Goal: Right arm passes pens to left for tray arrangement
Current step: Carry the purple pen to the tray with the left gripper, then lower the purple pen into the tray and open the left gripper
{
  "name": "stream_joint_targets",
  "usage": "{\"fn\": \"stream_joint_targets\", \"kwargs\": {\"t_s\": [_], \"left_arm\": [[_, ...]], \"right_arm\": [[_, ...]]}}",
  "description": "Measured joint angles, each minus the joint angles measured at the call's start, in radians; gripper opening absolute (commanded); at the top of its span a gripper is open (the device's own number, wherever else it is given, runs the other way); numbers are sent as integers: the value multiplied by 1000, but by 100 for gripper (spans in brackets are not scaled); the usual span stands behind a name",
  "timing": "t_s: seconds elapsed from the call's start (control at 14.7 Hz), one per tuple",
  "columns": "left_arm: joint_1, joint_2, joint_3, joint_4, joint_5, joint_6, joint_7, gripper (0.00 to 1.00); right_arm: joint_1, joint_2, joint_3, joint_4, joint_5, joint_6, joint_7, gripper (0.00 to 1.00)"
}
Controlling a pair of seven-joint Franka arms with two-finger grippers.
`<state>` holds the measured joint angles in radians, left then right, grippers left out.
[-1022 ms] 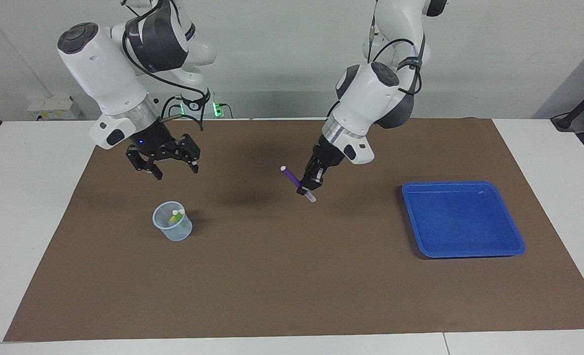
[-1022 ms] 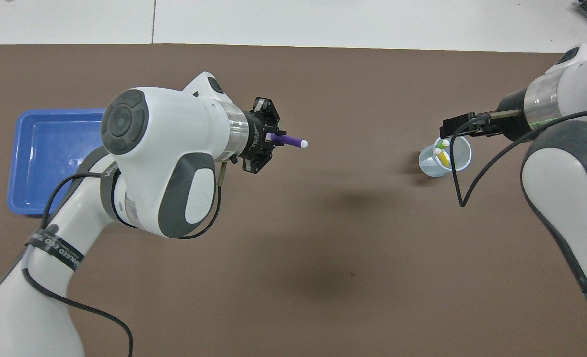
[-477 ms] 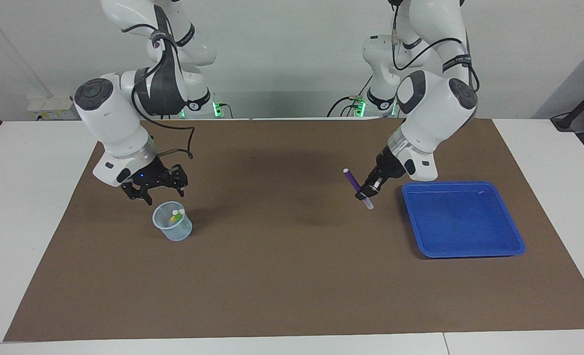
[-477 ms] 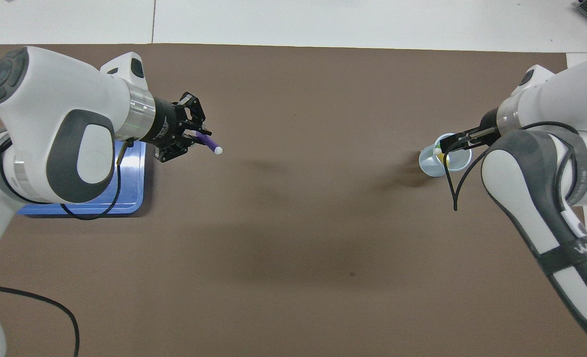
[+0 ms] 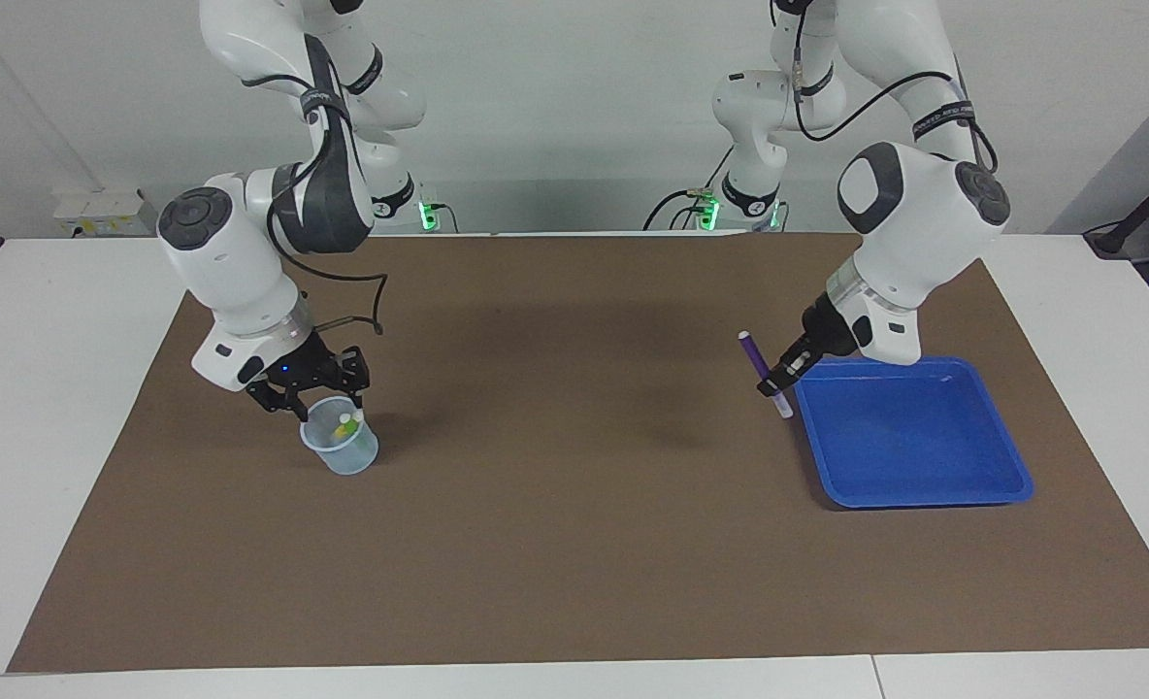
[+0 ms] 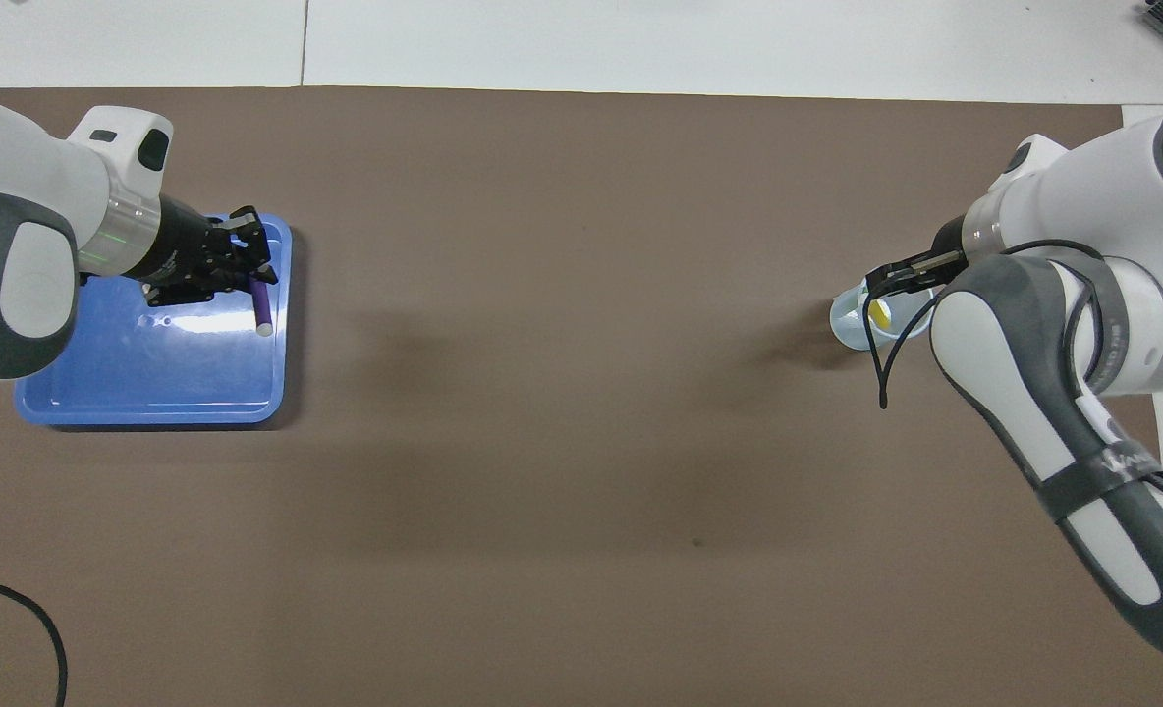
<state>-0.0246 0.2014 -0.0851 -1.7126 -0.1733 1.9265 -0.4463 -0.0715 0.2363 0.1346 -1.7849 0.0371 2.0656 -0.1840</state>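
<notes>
My left gripper [image 5: 774, 380] [image 6: 248, 279] is shut on the purple pen [image 5: 754, 355] [image 6: 261, 306]. The pen hangs tilted over the rim of the blue tray [image 5: 924, 501] [image 6: 149, 414], at the edge facing the right arm's end of the table. Nothing lies in the tray. The green pen [image 5: 344, 425] and the yellow pen [image 5: 355, 417] [image 6: 879, 313] stand in a small clear cup [image 5: 344, 454] [image 6: 845, 326] at the right arm's end. My right gripper [image 5: 311, 396] [image 6: 878, 281] is low over the cup's rim.
A brown mat [image 5: 555, 544] covers most of the white table [image 5: 60, 320]. A black cable [image 6: 12, 609] hangs from the left arm, above the mat. The tray and the cup sit at the mat's two ends.
My left arm has swung the purple pen from mid-table to over the tray's edge. My right gripper has come down from above the mat to the cup's rim, and its jaws have narrowed.
</notes>
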Motion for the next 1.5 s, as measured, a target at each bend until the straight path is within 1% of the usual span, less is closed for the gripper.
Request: {"fn": "stream_joint_targets", "kwargs": {"t_s": [0.2, 0.27, 0.34, 0.41, 0.48, 0.61, 0.82, 0.95, 1.23, 1.5], "left_arm": [[41, -6, 0, 0, 99, -2, 184, 0], [54, -7, 0, 2, 127, -2, 242, 0], [67, -8, 0, 3, 154, 0, 304, 0], [81, -8, 0, 4, 174, 7, 362, 0], [99, -8, 0, 2, 188, 26, 406, 0], [142, -7, 1, -11, 196, 93, 466, 0], [213, 4, 2, -38, 197, 180, 563, 0], [242, 20, 1, -50, 199, 223, 587, 0], [277, 69, 1, -122, 206, 347, 606, 0], [338, 122, 2, -150, 207, 411, 701, 0]], "right_arm": [[0, 3, 0, -6, 0, 12, 0, 52], [0, 8, 0, -8, 0, 24, 0, 49], [0, 14, 0, -9, 0, 32, 0, 44], [0, 19, 0, -10, 0, 36, 0, 41], [0, 22, 0, -10, 0, 37, 0, 35], [0, 23, 1, -10, 0, 37, 0, 32], [1, 23, 1, -10, 0, 37, 0, 32], [1, 23, 1, -10, 0, 37, 2, 32], [1, 23, 1, -12, 0, 37, 3, 30], [1, 23, 1, -12, 0, 51, 3, 28]]}}
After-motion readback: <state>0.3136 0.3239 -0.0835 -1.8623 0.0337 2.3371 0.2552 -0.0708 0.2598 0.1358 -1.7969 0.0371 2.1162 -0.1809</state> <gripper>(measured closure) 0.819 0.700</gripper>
